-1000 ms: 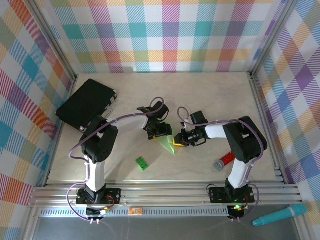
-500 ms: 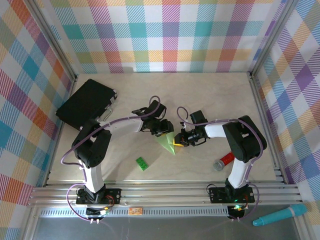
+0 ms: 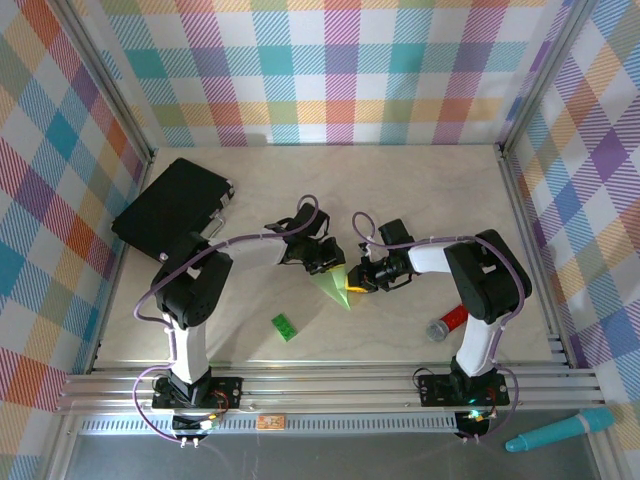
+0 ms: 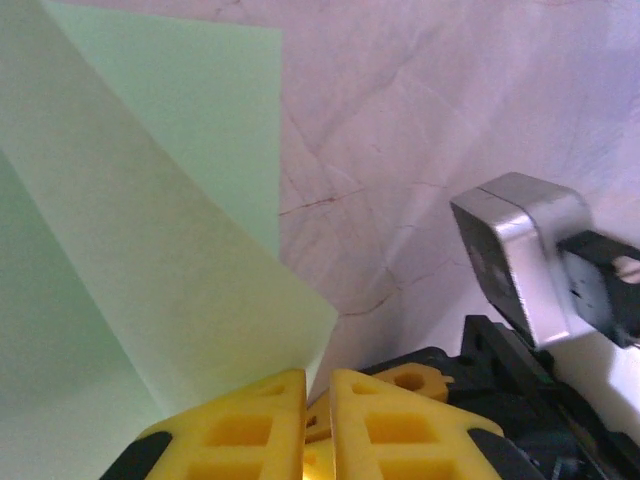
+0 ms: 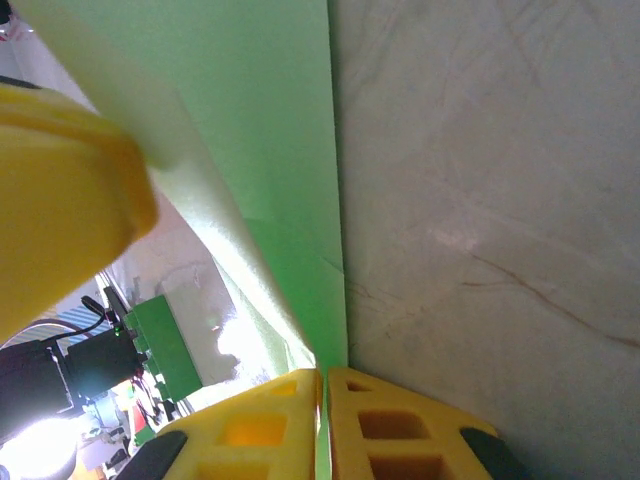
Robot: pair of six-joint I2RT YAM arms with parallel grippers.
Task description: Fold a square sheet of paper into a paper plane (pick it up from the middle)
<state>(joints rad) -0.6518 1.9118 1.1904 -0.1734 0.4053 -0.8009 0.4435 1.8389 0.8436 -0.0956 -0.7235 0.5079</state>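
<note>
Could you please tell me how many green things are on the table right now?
2: the folded pale-green paper at the centre, and a small bright-green brick lying loose below-left of it. None seems hidden.

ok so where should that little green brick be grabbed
Probably pinch the green brick by its two long sides, coming straight down: it lies flat on the table, oblong and slanted, nothing touching it.

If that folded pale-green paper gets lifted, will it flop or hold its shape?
Probably floppy: the folded pale-green paper is thin, and its lifted side bows. It is likely very light, so a push would slide it. Its creases may stiffen it slightly.
</note>
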